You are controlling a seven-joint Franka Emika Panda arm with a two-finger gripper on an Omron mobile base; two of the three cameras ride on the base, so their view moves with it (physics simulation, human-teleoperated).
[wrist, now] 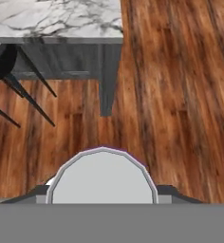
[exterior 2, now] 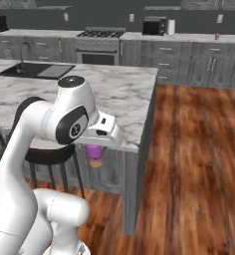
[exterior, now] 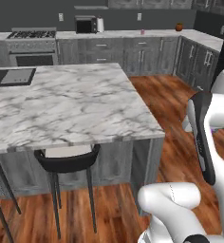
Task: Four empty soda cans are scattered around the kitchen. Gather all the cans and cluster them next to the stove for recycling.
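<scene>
1. Left base view: the stove [exterior: 32,45] stands at the far wall, left of the microwave [exterior: 86,24]. A small pink can [exterior: 143,32] sits on the back tabletop [exterior: 123,34], well right of the stove. The marble island [exterior: 66,102] lies between the robot and that wall. Judgement: to carry well, go round the island's right side, where the wood floor [exterior: 166,95] is open, and keep the load upright.

2. Right base view: a purple can [exterior 2: 94,155] hangs below the hand [exterior 2: 95,149], which is clamped on it, just beside the island edge [exterior 2: 139,144] and to the right of a stool [exterior 2: 47,154]. The stove [exterior 2: 100,42] is far off; another pink can [exterior 2: 217,36] sits at the right of the back tabletop. Judgement: lift clear of the island edge before swinging, and set the can down on the tabletop beside the stove, not on the grates.

3. Hand view: the can's silver top [wrist: 102,178] sits between the fingertips, over the floor [wrist: 180,95], with the island corner [wrist: 85,23] and stool legs [wrist: 19,95] ahead. The grip looks centred.
</scene>
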